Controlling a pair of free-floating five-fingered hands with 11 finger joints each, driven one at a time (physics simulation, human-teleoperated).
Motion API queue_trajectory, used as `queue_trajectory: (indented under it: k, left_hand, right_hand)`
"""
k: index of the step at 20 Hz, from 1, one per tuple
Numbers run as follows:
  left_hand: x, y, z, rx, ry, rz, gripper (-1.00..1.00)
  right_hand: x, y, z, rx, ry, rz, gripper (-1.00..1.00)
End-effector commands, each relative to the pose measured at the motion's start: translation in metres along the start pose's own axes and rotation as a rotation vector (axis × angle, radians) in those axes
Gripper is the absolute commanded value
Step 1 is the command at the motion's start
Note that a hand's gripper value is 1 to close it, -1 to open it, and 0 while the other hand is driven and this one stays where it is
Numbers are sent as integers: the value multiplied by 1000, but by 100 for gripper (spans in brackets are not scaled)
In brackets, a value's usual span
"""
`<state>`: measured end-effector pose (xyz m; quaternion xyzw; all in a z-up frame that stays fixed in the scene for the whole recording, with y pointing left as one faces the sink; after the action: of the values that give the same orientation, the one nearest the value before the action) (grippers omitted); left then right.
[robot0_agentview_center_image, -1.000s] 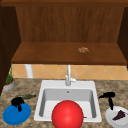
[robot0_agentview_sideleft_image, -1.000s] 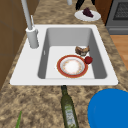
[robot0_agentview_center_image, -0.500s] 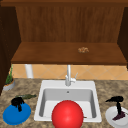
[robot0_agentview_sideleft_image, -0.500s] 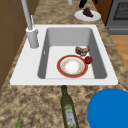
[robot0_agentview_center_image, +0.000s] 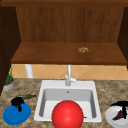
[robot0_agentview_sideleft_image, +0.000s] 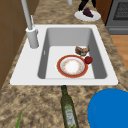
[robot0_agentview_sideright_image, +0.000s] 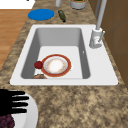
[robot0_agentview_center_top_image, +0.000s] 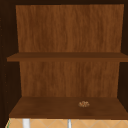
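Note:
My right hand (robot0_agentview_center_image: 122, 104) hovers low over a white plate (robot0_agentview_center_image: 110, 118) on the counter right of the sink, and a dark purple bunch of grapes (robot0_agentview_center_image: 119, 115) lies on that plate. In the right side view the right hand (robot0_agentview_sideright_image: 11, 102) has straight, spread fingers above the white plate (robot0_agentview_sideright_image: 31, 112), next to the purple food (robot0_agentview_sideright_image: 6, 121). In the left side view the same hand (robot0_agentview_sideleft_image: 86, 3) hangs above the plate (robot0_agentview_sideleft_image: 93, 17). My left hand (robot0_agentview_center_image: 17, 102) hangs with drooping fingers over a blue plate (robot0_agentview_center_image: 15, 116) left of the sink, holding nothing.
The sink (robot0_agentview_sideleft_image: 50, 42) holds a red-rimmed plate (robot0_agentview_sideleft_image: 72, 66), a small red fruit (robot0_agentview_sideleft_image: 88, 60) and a brown bun (robot0_agentview_sideleft_image: 82, 50). A green bottle (robot0_agentview_sideleft_image: 68, 110) lies near the blue plate. Faucet (robot0_agentview_center_image: 68, 75) at the back. A small brown item (robot0_agentview_center_image: 83, 50) sits on the shelf. A large red round shape (robot0_agentview_center_image: 67, 115) stands at the sink's front.
My right hand has moved to the right and down, ending over the white plate. The left hand has stayed where it was.

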<state>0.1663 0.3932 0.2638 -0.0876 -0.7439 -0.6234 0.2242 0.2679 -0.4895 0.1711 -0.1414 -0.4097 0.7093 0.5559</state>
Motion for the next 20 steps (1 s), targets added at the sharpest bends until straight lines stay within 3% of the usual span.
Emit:
queue_trajectory:
  k: [1,7,8,14,16,20]
  left_hand:
    - [0,0,0,0,0,0,0]
    - [0,0,0,0,0,0,0]
    - [0,0,0,0,0,0,0]
    - [0,0,0,0,0,0,0]
    - [0,0,0,0,0,0,0]
    - [0,0,0,0,0,0,0]
  right_hand:
    - [-17,18,-18,-43,61,-40,-100]
    - [-37,45,-60,-34,148,-50,-100]
    - [-41,49,-56,-16,156,-72,-100]
    - [-57,48,-39,-68,84,-110,-100]
    - [-45,53,-30,-103,59,-127,-100]
    - [-30,52,-13,-159,40,-111,-100]
